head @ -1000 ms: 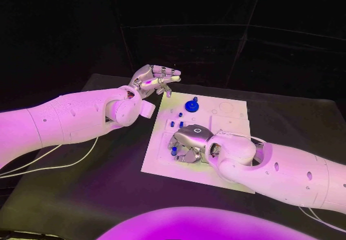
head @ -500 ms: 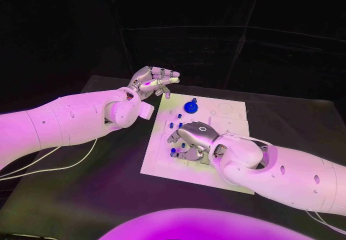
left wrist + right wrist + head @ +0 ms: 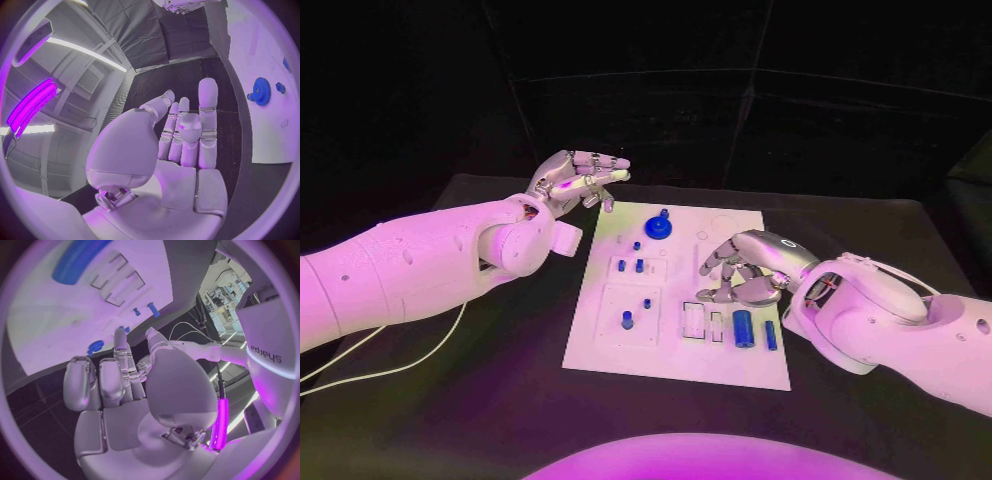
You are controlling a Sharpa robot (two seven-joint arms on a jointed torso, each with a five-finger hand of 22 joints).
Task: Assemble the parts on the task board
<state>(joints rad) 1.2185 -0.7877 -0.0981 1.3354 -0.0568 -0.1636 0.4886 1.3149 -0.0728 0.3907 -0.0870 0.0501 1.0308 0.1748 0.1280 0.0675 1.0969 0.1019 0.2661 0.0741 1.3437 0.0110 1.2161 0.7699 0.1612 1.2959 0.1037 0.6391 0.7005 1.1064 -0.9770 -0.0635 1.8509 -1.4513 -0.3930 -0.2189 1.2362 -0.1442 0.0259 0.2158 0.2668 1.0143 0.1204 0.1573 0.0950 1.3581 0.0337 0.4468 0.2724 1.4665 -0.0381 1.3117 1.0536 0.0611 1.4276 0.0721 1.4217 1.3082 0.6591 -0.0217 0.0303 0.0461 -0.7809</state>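
right robot hand (image 3: 744, 270) has lifted off the task board (image 3: 678, 350), fingers curled, holding nothing.

A: Task board (image 3: 675, 345)? Smooth matt white, prob. plastic. Blue gear (image 3: 659, 228) and cylinder (image 3: 743, 328): glossy plastic-looking.

B: Left hand (image 3: 574, 177), right hand (image 3: 744, 272): silvery, metallic sheen (pads look duller). Arm shells glossy white plastic. Table (image 3: 488, 380) matt black.

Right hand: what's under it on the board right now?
The right hand hovers over the white board's right side. Below its fingers lie two blue cylinders beside the slots. Whatever sits directly beneath the palm is covered.
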